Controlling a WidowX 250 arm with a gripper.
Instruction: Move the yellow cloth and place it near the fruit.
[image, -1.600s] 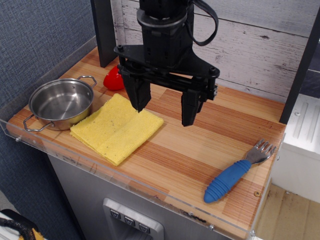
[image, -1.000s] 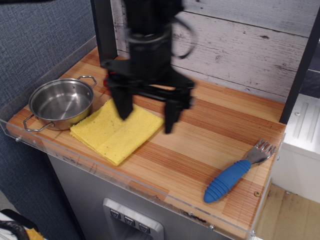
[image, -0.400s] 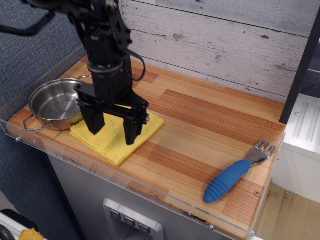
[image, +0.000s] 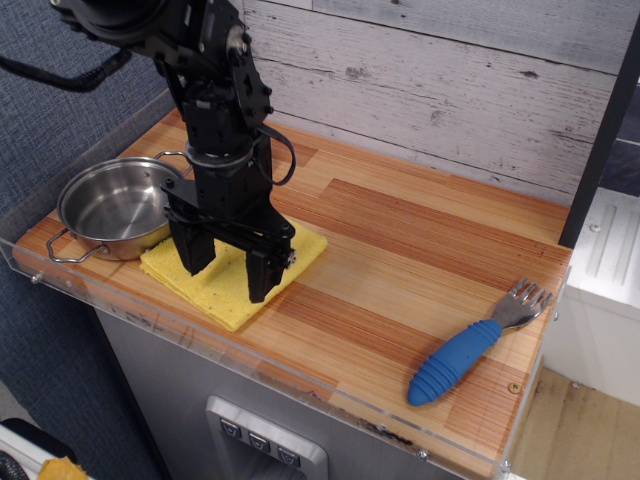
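Gripper (image: 228, 270) is hanging wide open right over the cloth (image: 232, 268), fingers low within its edges, nothing gripped yet. Cloth is lying flat near the desk's front-left edge, tucked against the pot (image: 118, 205). Grasp, carry and placing are all remaining. Fruit isn't showing (arm is probably hiding it). Fork (image: 470, 344) is sitting at the front-right corner, clear.

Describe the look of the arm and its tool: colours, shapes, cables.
The arm is matte black throughout, built of chunky, rounded segments. A black cable loops out beside the wrist, and another runs off at the upper left. The tool is black too: a wide angular crossbar carrying two flat, blocky fingers. No markings are legible.
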